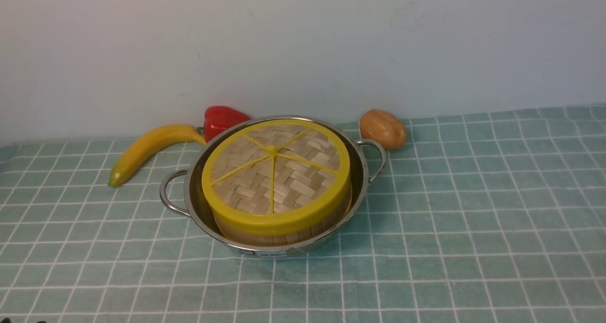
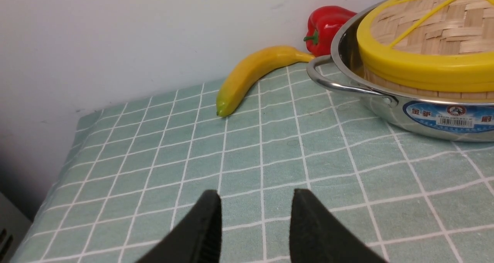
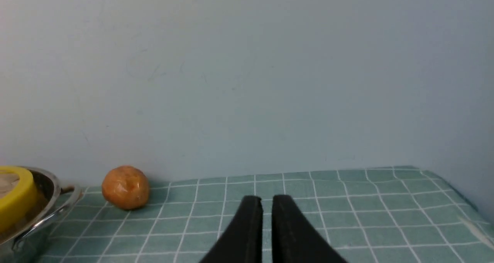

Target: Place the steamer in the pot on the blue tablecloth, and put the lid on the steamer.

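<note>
Steamer [image 1: 279, 230] sits in the pot [image 1: 199, 204], lid [image 1: 276, 171] on top. Left hand [image 2: 255, 201] gapes wide, empty; right hand [image 3: 267, 205] barely parted, empty.

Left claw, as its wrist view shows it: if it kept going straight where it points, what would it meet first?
Probably bare blue tablecloth; beyond it, the wall. The left claw points between the banana and the pot; depth is unclear.

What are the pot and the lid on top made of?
The pot looks like polished stainless steel: mirror-bright wall and loop handles. The lid looks like woven bamboo strips, pale and matte, in a glossy yellow rim with yellow spokes, probably plastic.
</note>
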`<state>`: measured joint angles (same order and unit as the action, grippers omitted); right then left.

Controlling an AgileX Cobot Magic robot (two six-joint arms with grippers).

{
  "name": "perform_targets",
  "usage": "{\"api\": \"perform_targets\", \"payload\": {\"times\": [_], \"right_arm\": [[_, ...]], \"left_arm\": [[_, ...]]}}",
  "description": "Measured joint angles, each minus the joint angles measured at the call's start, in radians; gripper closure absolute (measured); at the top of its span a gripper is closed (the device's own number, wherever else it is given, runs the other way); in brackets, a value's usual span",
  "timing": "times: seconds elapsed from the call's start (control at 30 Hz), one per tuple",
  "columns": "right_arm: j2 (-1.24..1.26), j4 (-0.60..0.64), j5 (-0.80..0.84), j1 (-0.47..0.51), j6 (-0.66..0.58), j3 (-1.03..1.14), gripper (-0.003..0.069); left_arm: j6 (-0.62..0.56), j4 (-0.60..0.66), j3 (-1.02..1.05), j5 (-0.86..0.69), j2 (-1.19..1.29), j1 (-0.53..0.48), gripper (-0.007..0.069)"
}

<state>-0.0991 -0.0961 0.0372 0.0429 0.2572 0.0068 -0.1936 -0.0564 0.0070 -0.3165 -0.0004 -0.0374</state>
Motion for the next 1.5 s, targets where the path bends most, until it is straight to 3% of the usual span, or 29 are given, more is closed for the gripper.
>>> {"api": "perform_targets", "payload": {"times": [0.4, 0.93, 1.27, 1.5], "right_arm": [[0.000, 0.059, 0.247, 0.000, 0.013, 0.002, 0.0566], [0.000, 0.079, 0.259, 0.009, 0.019, 0.002, 0.0525], [0.089, 0.139, 0.281, 0.010, -0.106, 0.002, 0.0502], [0.094, 0.142, 0.288, 0.010, -0.129, 0.002, 0.0489]], "left_arm": [[0.000, 0.000, 0.000, 0.000, 0.000, 0.000, 0.0382], [0.000, 0.000, 0.000, 0.000, 0.000, 0.000, 0.0382], [0.000, 0.000, 0.000, 0.000, 0.000, 0.000, 0.0382], [0.000, 0.000, 0.000, 0.000, 0.000, 0.000, 0.0382]]}}
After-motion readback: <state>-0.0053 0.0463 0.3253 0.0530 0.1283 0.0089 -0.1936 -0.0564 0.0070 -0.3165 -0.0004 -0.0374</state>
